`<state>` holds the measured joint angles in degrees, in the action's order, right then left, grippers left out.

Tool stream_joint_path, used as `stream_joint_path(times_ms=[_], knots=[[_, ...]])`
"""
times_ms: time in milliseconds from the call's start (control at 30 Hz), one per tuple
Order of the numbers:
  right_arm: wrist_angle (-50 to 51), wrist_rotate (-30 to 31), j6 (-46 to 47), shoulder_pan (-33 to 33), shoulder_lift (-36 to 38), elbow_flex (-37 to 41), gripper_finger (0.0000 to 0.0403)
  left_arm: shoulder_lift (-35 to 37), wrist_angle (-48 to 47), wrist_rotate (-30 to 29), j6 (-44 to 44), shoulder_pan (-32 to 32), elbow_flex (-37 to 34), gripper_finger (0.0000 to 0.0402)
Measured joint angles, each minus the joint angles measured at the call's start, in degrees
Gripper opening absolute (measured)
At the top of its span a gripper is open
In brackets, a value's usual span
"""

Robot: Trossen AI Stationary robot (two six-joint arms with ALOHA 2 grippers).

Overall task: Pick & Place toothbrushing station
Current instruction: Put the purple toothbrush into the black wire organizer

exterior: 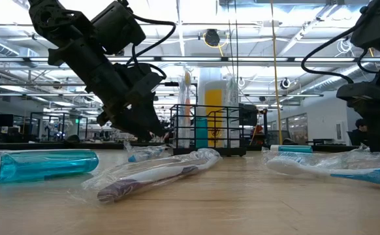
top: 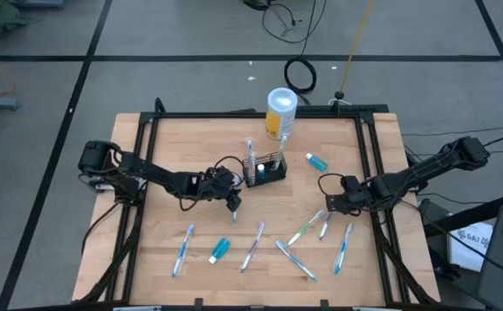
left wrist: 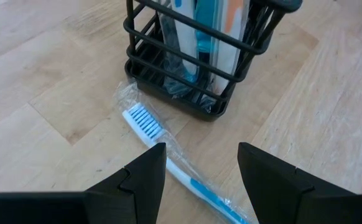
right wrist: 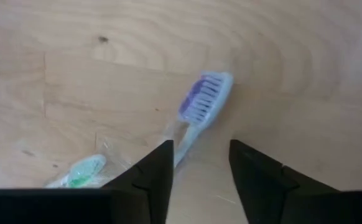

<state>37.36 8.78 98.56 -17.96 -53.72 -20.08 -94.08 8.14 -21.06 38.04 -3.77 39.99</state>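
Black wire makes up the little basket [top: 266, 173], which sits near the middle of the wooden table [top: 174, 147], just in front of a tall white and yellow can [top: 281, 112]. Some wrapped things stand up inside the basket. The left gripper [top: 232, 200] hangs just beside the basket, on its near left side. Its fingers [left wrist: 145, 176] are about half open and hold nothing. Below them lies a blue toothbrush [left wrist: 171, 168] in a clear wrapper, with its bristle end right next to the foot of the basket.

The right gripper [top: 328, 200] is on the right side of the table, well apart from the basket. Its fingers [right wrist: 151, 171] are open too, and empty. A purple toothbrush [right wrist: 196, 109] lies on the wood under them, with a green one [right wrist: 81, 170] just beside it.

More wrapped toothbrushes [top: 256, 245] lie along the front of the table. A small blue tube [top: 219, 250] lies among them, and another [top: 316, 161] rests to the right of the basket.
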Motion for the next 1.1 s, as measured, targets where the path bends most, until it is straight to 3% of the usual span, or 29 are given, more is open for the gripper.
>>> stream_joint_path(times_ms=[367,667,867,1100], knots=[[-0.4,1.3,-5.1,0.0,3.3,0.1,0.0009,0.0,-0.1,0.0,-0.6,0.0,0.0,0.0207],[-7.5,10.5,-12.0,0.0,9.0,0.4,0.0001,5.1,-2.4,10.6,-6.0,0.0,0.0,0.0207],[-16.5,17.2,-22.1,0.0,13.5,0.3,0.0000,13.9,-4.8,10.5,-9.8,0.0,0.0,0.0207],[-38.6,28.1,-46.5,0.0,15.4,0.2,0.0000,22.8,-4.8,10.4,-14.1,-0.1,0.0,0.0207]])
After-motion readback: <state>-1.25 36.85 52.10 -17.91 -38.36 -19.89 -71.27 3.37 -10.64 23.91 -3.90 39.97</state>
